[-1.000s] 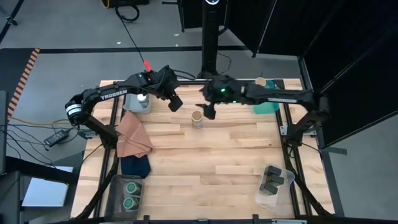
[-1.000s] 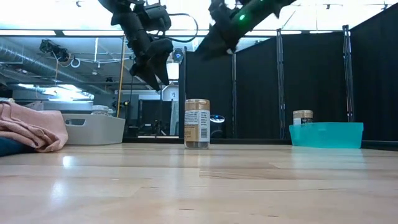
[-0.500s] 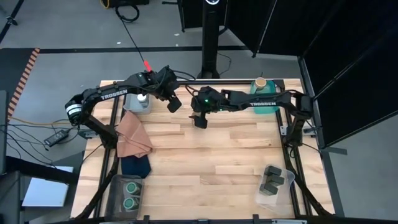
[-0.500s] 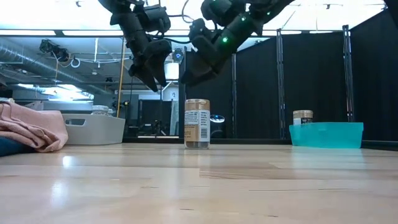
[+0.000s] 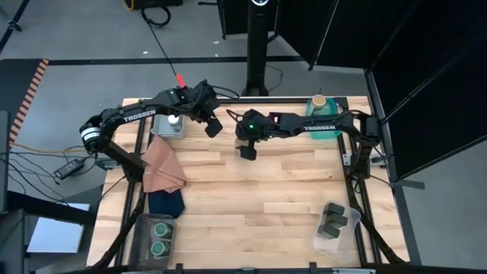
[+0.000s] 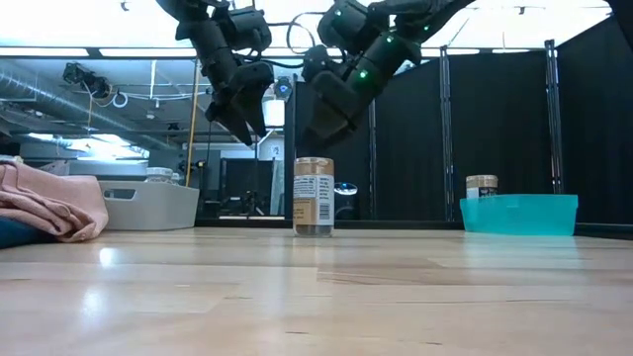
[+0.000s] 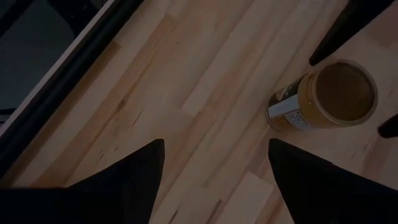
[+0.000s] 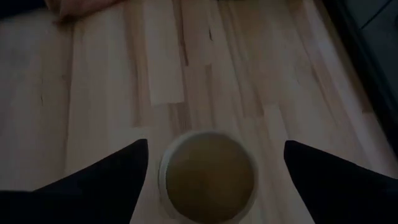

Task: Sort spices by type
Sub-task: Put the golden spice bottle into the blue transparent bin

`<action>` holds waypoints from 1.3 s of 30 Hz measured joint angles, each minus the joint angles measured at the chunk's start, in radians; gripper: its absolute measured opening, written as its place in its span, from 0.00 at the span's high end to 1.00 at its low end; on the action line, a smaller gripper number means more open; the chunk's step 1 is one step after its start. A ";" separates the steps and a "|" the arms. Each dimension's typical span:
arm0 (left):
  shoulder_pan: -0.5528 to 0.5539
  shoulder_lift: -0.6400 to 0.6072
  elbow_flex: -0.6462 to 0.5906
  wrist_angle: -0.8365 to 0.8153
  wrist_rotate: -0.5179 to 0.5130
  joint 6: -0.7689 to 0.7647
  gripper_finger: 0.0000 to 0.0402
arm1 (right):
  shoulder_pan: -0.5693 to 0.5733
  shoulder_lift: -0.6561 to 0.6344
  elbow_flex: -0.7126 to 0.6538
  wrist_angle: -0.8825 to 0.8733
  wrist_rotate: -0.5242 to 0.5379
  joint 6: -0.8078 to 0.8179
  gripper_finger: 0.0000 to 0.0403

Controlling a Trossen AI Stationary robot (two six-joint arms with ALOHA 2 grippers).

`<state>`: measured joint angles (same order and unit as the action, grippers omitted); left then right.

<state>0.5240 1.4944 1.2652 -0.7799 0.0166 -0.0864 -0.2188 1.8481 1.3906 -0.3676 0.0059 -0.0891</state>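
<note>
Progress: sorting looks nearly done; one tan-lidded jar (image 6: 314,196) stands loose on the counter (image 5: 251,205).
Teal bin (image 5: 326,125): holds the other tan-lidded jar (image 5: 319,100), well apart from the loose jar.
Green-lidded jars (image 5: 159,236): paired in a tray.
Black tins (image 5: 332,220): three together in a clear tray.
Right tool (image 8: 208,180): fingers spread, directly above the loose jar, not touching.
Left tool (image 5: 214,126): spread, empty, just beside that jar.
Remaining: judged, moving this jar to the teal bin.

Both arms are dark, near-black, built of slim tubular links and bulkier joints. The left arm (image 5: 137,116) carries white "TROSSEN" lettering and a white-banded joint near its base. The right arm (image 5: 319,123) bears similar white lettering and a small glowing green light near its wrist.
</note>
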 joint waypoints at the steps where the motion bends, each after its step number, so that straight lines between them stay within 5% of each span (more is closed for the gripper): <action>1: 0.000 0.000 0.000 0.000 0.000 0.000 0.27 | 0.000 0.000 -0.007 -0.001 0.000 0.001 0.06; 39: 0.000 0.000 0.000 0.024 0.000 -0.024 0.27 | 0.003 0.072 -0.114 0.213 0.011 0.019 0.07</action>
<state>0.5236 1.4940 1.2652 -0.7560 0.0166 -0.1104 -0.2161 1.9202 1.2766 -0.1550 0.0164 -0.0697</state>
